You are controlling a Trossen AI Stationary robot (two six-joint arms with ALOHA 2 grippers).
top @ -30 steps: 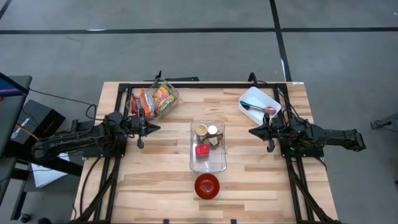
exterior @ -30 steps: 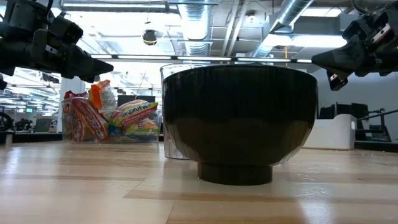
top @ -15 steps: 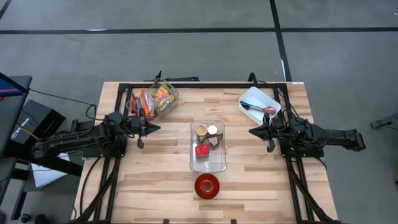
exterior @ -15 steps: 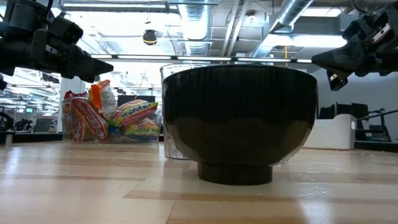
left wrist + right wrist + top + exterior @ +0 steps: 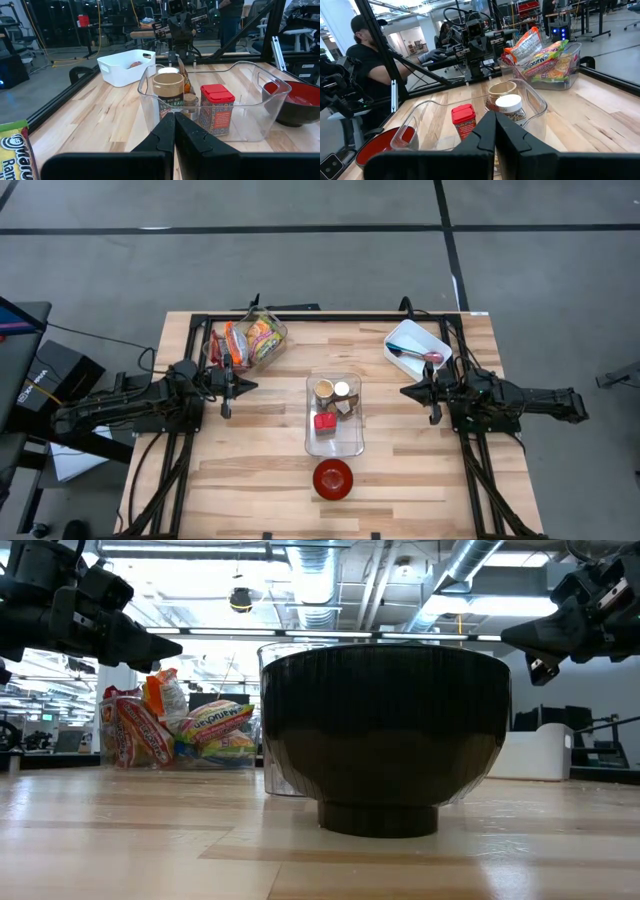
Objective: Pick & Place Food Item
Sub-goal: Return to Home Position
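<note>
Noodle packs (image 5: 250,338) in red, orange and yellow wrappers are seen heaped in a clear bin (image 5: 284,330) at the far left of the wooden table (image 5: 250,480), just beside the left gripper's jaws on their far side. The left gripper (image 5: 243,386) is held above the table with its jaws pressed together on nothing, pointed toward the table's middle. A blue-handled spoon (image 5: 412,353) is laid in a white bin (image 5: 408,332) near the far right corner, just beside the right gripper (image 5: 405,392) on its far side. That gripper's jaws are likewise drawn together with nothing between them, and are aimed back at the left gripper.

Between the two sets of jaws a long clear tray (image 5: 340,444) is set, apart from both. Two round jars (image 5: 323,389) are stood upright in its far half, roughly in line with both closed fingertips, and a red tin nearer its middle, as is shown in each wrist view. A red bowl (image 5: 333,478) is placed on the table just past the tray's near end, well apart from either gripper.

In the low view, the bowl's dark outer wall is spread across the middle and most of the tray behind it is hidden. The noodle packs are shown to one side of the bowl and the white bin to the other, with both grippers raised well above the tabletop. A person (image 5: 367,65) in dark clothing and a cap is caught in the right wrist view, beyond the table's edge.
</note>
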